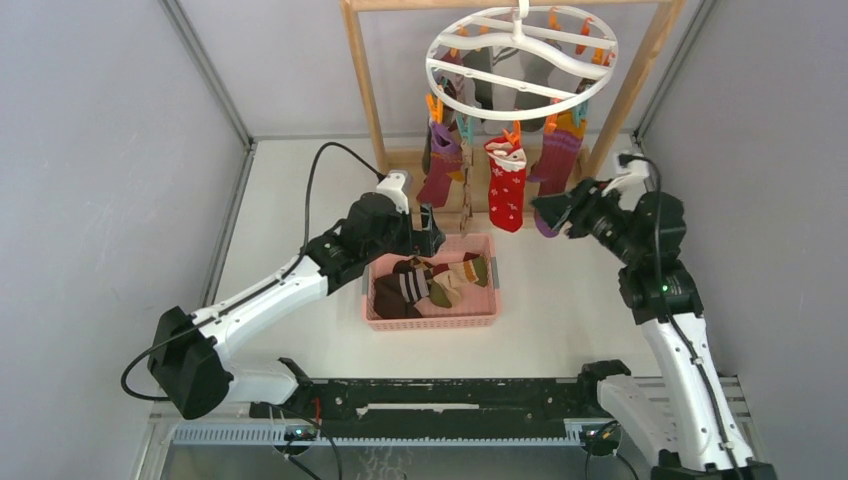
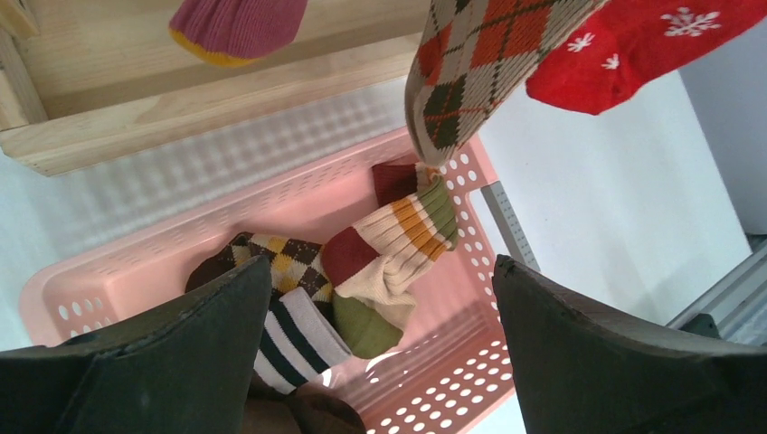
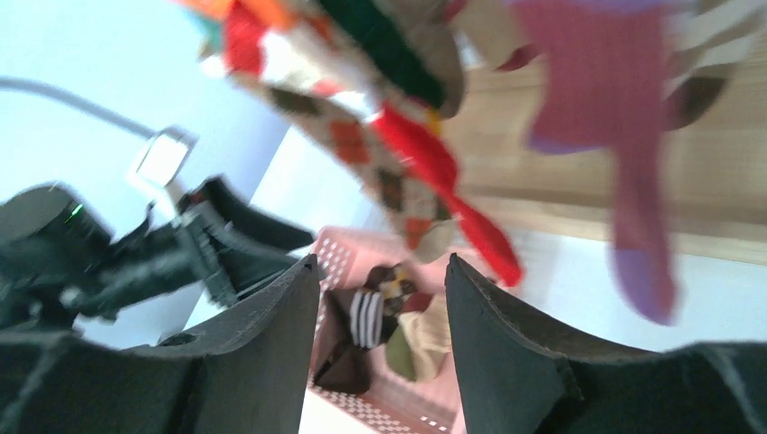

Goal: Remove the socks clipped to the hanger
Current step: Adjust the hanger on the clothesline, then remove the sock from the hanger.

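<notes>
1. Beneath the wooden rack point(image 1: 362, 90) hangs the hanger point(image 1: 520, 38), with socks point(image 1: 440, 170) clipped round its rim.
2. Left gripper point(image 2: 380, 353): fingers spread, nothing between them. It hovers over the far-left part of the pink basket point(image 1: 432, 322). An argyle sock point(image 2: 470, 72) and a red sock point(image 1: 507, 190) hang above and beyond it, apart from the fingers.
3. Right gripper point(image 1: 550, 212): fingers spread and empty, just beside the lower end of a maroon sock point(image 1: 558, 160). Contact cannot be told.
4. Loose socks point(image 1: 430, 285) lie in the basket.
</notes>
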Controlling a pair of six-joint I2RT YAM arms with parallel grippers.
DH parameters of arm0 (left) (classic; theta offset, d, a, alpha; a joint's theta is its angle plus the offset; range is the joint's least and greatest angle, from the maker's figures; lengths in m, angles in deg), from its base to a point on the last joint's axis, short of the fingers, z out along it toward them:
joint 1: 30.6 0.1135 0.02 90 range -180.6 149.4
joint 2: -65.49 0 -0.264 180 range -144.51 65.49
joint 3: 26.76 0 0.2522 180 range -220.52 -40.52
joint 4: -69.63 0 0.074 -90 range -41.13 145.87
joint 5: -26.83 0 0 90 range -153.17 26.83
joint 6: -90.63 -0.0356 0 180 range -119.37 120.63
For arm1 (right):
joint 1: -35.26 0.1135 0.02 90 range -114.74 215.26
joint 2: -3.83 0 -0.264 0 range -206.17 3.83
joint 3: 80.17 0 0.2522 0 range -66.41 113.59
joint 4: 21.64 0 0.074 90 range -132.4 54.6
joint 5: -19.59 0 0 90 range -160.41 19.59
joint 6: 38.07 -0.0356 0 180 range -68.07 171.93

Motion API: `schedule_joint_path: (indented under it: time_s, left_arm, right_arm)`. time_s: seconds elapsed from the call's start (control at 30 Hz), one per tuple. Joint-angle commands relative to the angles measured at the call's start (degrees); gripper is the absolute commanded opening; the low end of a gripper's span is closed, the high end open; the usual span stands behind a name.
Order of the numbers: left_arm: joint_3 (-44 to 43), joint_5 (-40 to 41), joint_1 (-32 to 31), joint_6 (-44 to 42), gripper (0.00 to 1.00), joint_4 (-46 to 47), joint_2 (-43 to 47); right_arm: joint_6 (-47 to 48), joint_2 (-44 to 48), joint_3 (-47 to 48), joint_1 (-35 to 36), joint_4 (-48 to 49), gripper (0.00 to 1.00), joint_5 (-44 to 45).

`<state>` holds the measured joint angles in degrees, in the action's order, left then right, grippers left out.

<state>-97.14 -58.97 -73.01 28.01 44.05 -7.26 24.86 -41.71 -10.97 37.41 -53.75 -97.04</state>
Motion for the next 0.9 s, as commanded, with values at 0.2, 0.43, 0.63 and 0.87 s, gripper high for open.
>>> schedule_joint_path:
  time_s: [0.2,0.43,0.63,0.87]
  left_arm:
    - [-2.17,1.46,-0.18,-1.92,0.95,2.23,-0.86]
    - [1.77,3.98,-0.15,-1.12,0.97,1.25,3.4]
    - [5.99,9.31,-0.19,0.03,1.0,-1.3,9.73]
    - [9.81,13.45,0.06,1.31,1.0,-3.72,17.14]
  right_arm:
    - [4.29,-2.58,0.28,32.68,4.21,0.61,25.93]
    - [8.21,-12.91,1.47,46.22,13.12,0.63,47.37]
    - [9.86,-21.61,3.26,47.15,19.28,0.64,51.27]
    - [9.39,-30.71,4.8,47.3,26.42,0.65,53.45]
